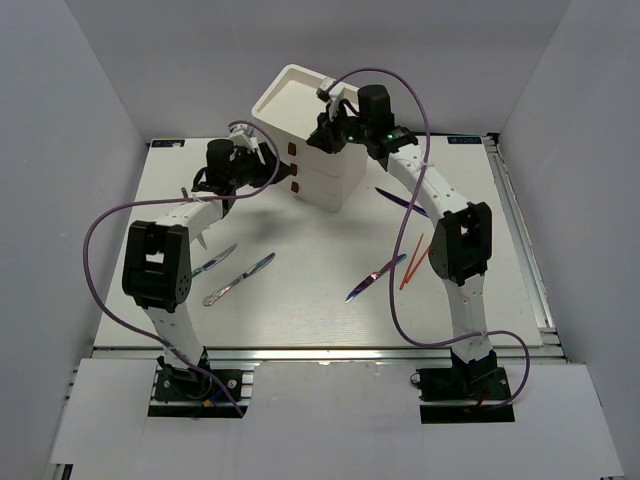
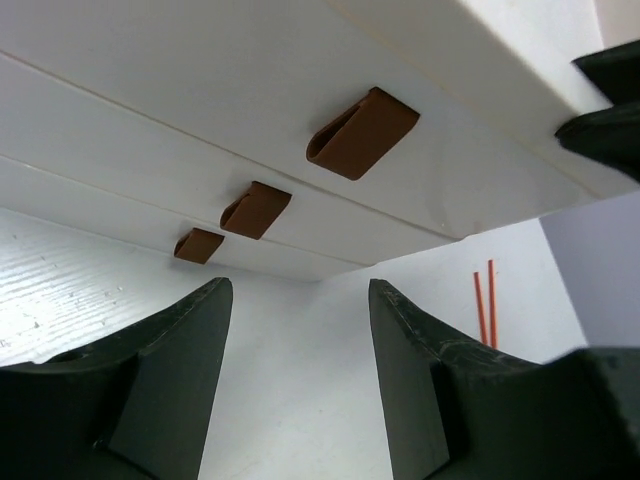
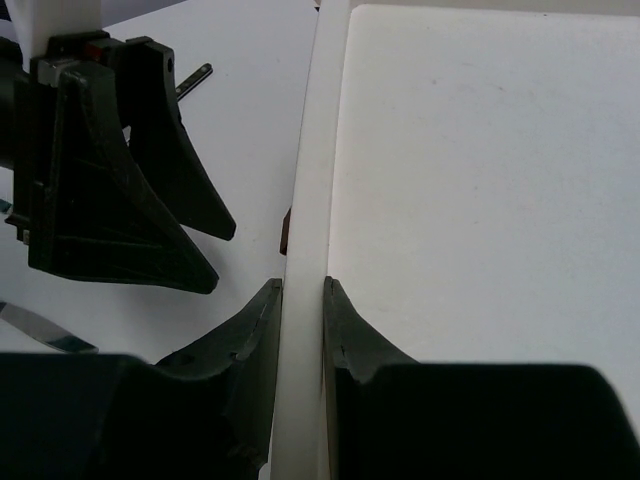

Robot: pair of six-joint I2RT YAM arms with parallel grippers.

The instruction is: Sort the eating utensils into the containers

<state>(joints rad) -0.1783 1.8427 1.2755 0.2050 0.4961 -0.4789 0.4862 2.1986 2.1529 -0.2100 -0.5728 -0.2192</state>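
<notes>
squarely, drawer rim pinched between right fingers

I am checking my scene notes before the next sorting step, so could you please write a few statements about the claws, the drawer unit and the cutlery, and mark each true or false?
1. The right claw is clamped on the raised rim of the boxy white three-drawer unit. True.
2. The left claw holds a fork. False: its jaws stand open and empty, facing the dark red pulls.
3. Two thin orange chopsticks lie on the white table beside the right arm. True.
4. Every utensil is already put away. False: several still lie on the table, such as the iridescent purple-blue utensil.
</notes>
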